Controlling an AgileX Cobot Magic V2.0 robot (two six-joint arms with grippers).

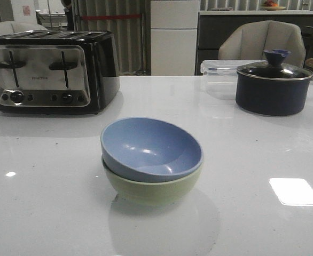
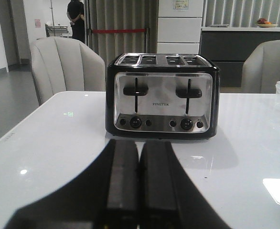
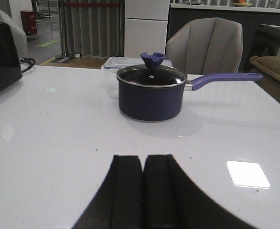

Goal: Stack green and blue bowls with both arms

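Observation:
The dusty blue bowl (image 1: 151, 148) sits nested inside the pale sage green bowl (image 1: 154, 190) at the middle of the white table (image 1: 263, 154), tilted a little toward the right. Neither gripper shows in the front view. In the left wrist view my left gripper (image 2: 139, 145) is shut and empty, above the table and facing the toaster. In the right wrist view my right gripper (image 3: 144, 159) is shut and empty, facing the dark pot. Neither wrist view shows the bowls.
A black and steel toaster (image 1: 45, 71) stands at the back left and also shows in the left wrist view (image 2: 163, 95). A dark lidded pot (image 1: 274, 82) with a purple handle stands at the back right, a clear plastic box (image 1: 220, 72) behind it. The pot also shows in the right wrist view (image 3: 152, 93).

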